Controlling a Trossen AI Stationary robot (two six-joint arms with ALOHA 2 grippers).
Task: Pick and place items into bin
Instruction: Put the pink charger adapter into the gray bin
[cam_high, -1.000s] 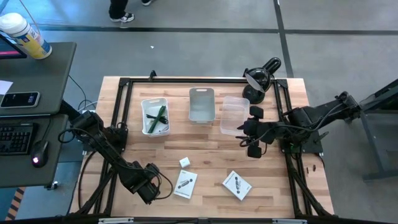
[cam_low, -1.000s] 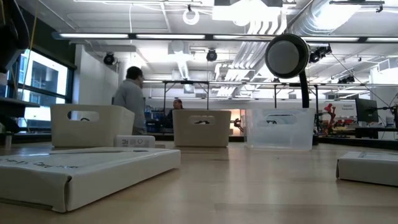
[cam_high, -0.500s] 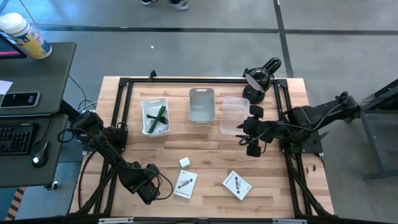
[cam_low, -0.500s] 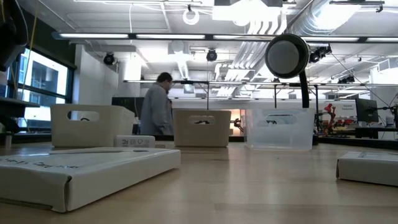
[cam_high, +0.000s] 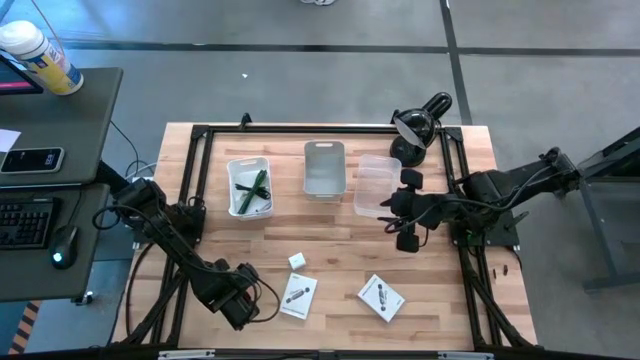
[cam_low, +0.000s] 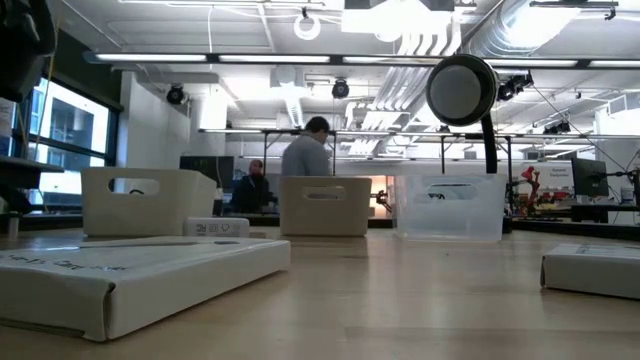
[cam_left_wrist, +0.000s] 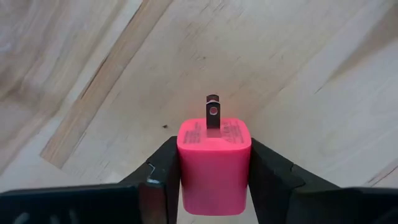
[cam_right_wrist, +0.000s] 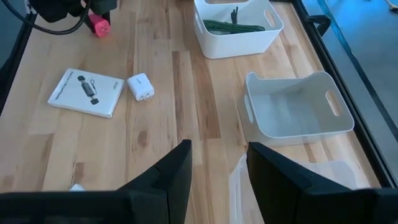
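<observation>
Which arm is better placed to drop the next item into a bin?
The left. Its gripper is already shut on the pink charger plug near the table's front edge. The right gripper is open and empty beside the clear bin.

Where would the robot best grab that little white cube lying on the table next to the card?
Probably from straight above, closing on two opposite flat sides of the white cube. It sits alone on the wooden table, apart from the white card, so fingers have room on each side. Its prongs, seen in the right wrist view, stick out sideways; best avoid that face. The right end effector is open and free.
</observation>
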